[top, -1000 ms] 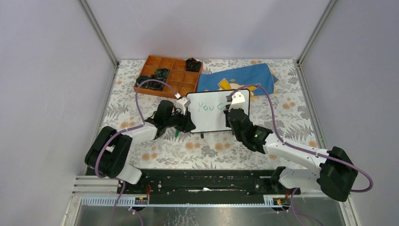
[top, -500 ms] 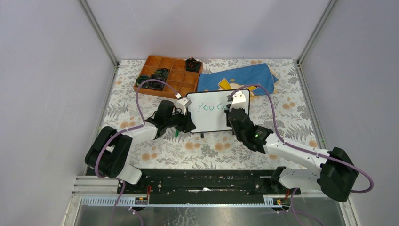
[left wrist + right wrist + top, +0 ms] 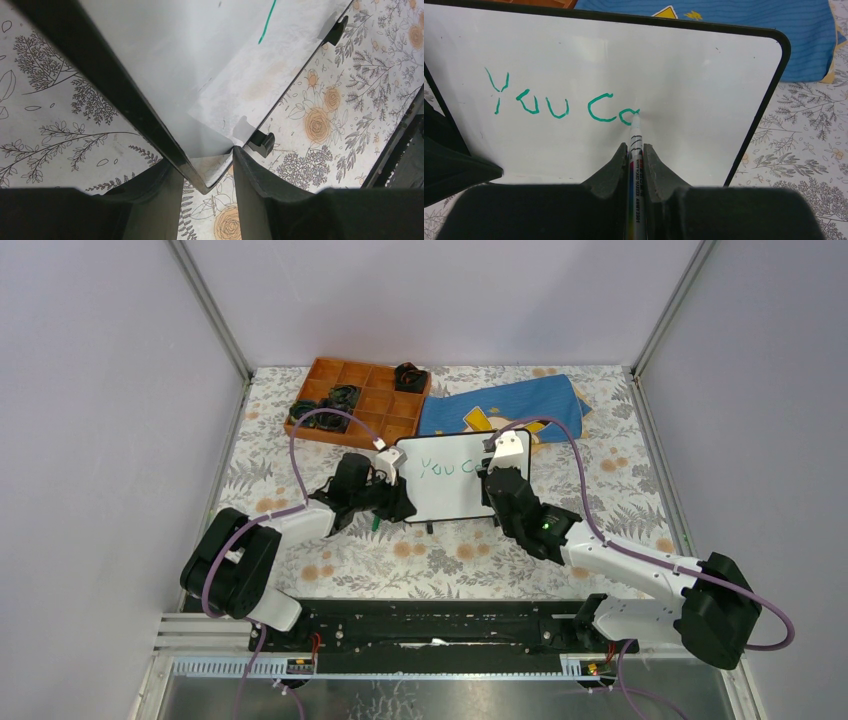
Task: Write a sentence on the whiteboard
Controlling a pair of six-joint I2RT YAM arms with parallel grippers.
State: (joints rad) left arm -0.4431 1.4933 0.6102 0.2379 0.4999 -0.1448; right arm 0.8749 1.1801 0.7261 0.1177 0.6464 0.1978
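Observation:
The whiteboard (image 3: 450, 495) stands tilted on the floral table, black-framed. Green letters "You C" and the start of another letter make up the sentence (image 3: 559, 102), which also shows in my left wrist view as a green line (image 3: 447, 467). My right gripper (image 3: 636, 147) is shut on a whiteboard marker (image 3: 635, 170), whose tip touches the board at the last green stroke. From above, the right gripper (image 3: 488, 478) sits at the board's right part. My left gripper (image 3: 205, 165) is part open around the whiteboard's (image 3: 190, 50) lower left corner, one finger on each side; from above, the left gripper (image 3: 398, 502) is at the board's left edge.
An orange compartment tray (image 3: 380, 415) with black items stands at the back left. A blue cloth (image 3: 505, 405) with yellow print lies behind the board. Two black board feet rest on the floral cover. Grey walls close in both sides.
The right gripper has shifted slightly at the board and the last green stroke has grown a little. The left arm and the board have stayed still.

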